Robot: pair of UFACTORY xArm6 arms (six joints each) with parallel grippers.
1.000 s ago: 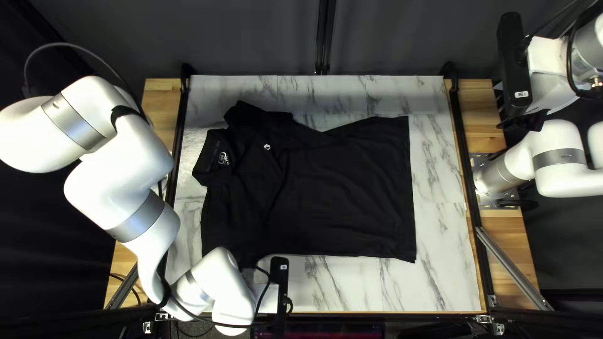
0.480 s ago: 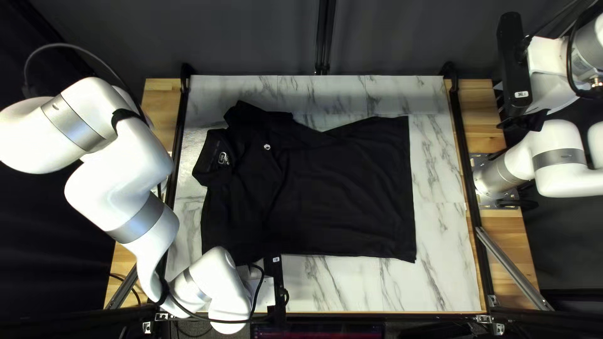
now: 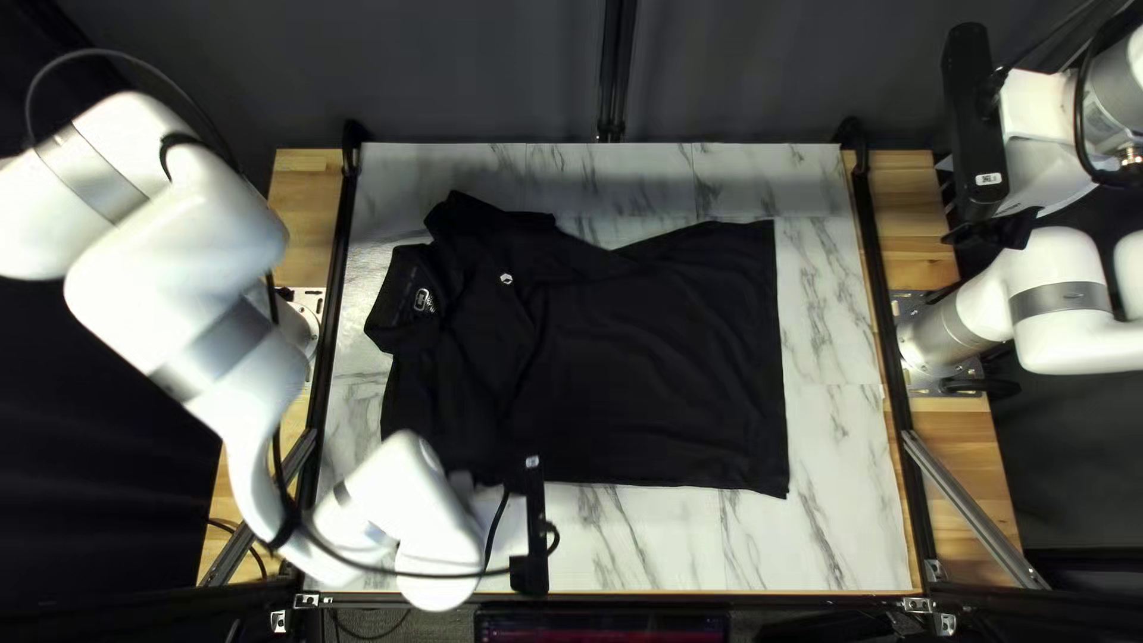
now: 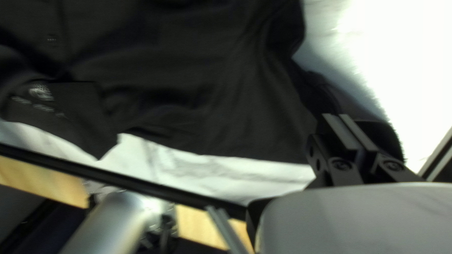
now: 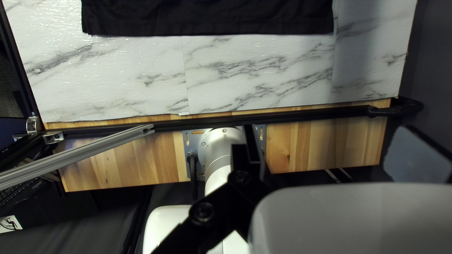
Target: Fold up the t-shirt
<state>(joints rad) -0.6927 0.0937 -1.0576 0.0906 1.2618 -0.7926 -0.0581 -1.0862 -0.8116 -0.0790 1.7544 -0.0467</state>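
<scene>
One black t-shirt (image 3: 580, 357) is being supported flat by the table (image 3: 830, 536), collar toward its left edge. Its near edge is being pinched by the left gripper (image 4: 336, 120); the right gripper (image 5: 252, 144) is being held wide.

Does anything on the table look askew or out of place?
Only the black polo shirt: its far edge is uneven, dipping inward near the middle, while its near edge runs straight. Nothing looks spilled or damaged.

Matt black cloth t-shirt (image 3: 607, 357) lies on glossy marbled tabletop (image 3: 830, 313).
</scene>
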